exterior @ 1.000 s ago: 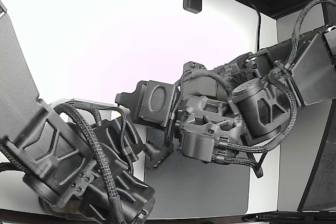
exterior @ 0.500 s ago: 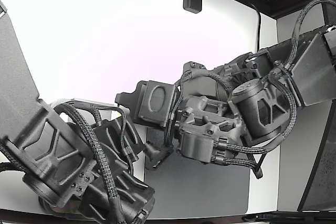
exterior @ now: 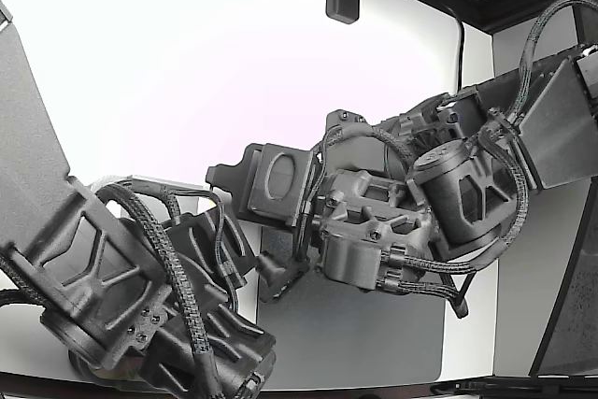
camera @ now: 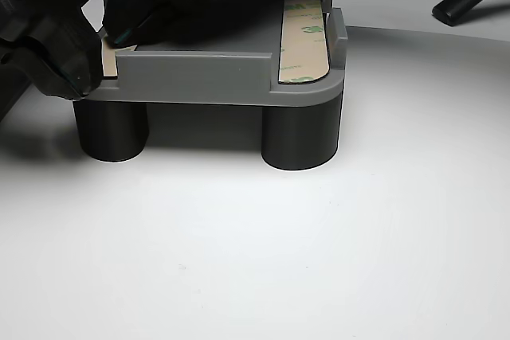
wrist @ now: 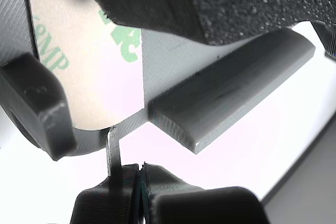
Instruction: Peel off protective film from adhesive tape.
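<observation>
The tape (camera: 304, 37) with its tan film (green print on it) lies flat in a slot along one edge of a grey holder (camera: 199, 77), which stands on dark round legs (camera: 300, 134) on a white table (camera: 279, 244). In the wrist view the film (wrist: 89, 72) fills the space beside a grey bar (wrist: 231, 93) of the holder, and a thin grey blade on the gripper's finger reaches up to the holder's edge. The gripper (wrist: 140, 182) has its two dark fingers pressed together just below that edge; whether they pinch the film cannot be told. In the exterior view two dark arms (exterior: 392, 221) crowd over a grey mat (exterior: 374, 334).
</observation>
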You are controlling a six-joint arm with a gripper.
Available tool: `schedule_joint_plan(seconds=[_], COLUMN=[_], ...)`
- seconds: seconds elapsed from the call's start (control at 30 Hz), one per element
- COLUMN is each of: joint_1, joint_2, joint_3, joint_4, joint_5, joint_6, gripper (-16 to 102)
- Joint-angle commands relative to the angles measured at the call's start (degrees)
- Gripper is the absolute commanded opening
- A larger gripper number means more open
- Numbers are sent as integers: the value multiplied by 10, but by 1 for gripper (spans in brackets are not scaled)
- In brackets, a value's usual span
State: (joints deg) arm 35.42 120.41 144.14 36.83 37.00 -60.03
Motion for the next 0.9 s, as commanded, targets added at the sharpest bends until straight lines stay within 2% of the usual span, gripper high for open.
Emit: schedule_joint_plan(seconds=[0.0,0.87], joint_1=[-4,-4], joint_2=[14,1], joint_3=[-11,-27], joint_4=[-4,4], joint_5=[4,4], joint_6=[-2,4], gripper=[-11,-11])
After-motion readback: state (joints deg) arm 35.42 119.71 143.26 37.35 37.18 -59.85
